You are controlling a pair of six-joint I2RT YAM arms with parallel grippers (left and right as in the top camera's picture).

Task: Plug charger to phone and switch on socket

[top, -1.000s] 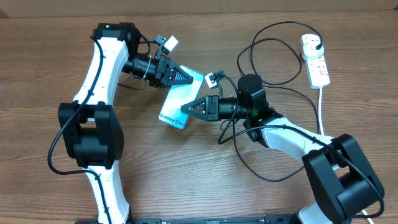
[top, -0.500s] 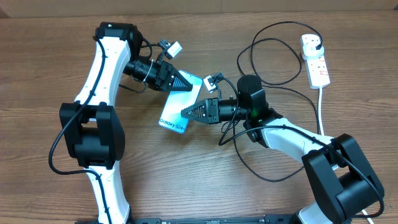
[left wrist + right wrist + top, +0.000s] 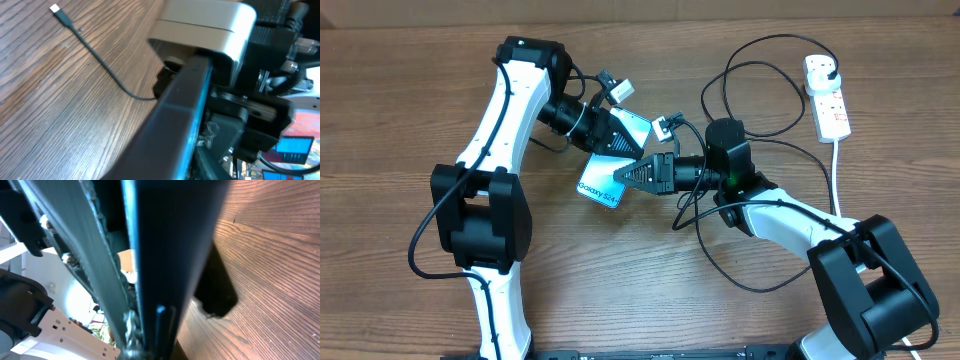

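- The phone is near the middle of the table, a little toward the far edge. It is held up in the air rather than lying flat, with the "Galaxy" end toward the near edge.
- It should handle as a stiff, slim, fairly light slab with smooth glass that slips easily and chips if dropped. It is best held across the long edges, leaving the short end with the port free.
- The left gripper covers the phone's middle. In the left wrist view the phone runs straight along the gripper's line, so it reads as closing on the phone.
- The right gripper has its jaws pressed together, tips against the phone's right long edge. I cannot tell whether they pinch it.
- The charger is limp and light. Its connector tip lies loose on the wood, apart from the phone. Take it by the housing just behind the tip.
- The power strip lies near the far right corner with the black plug seated in it.
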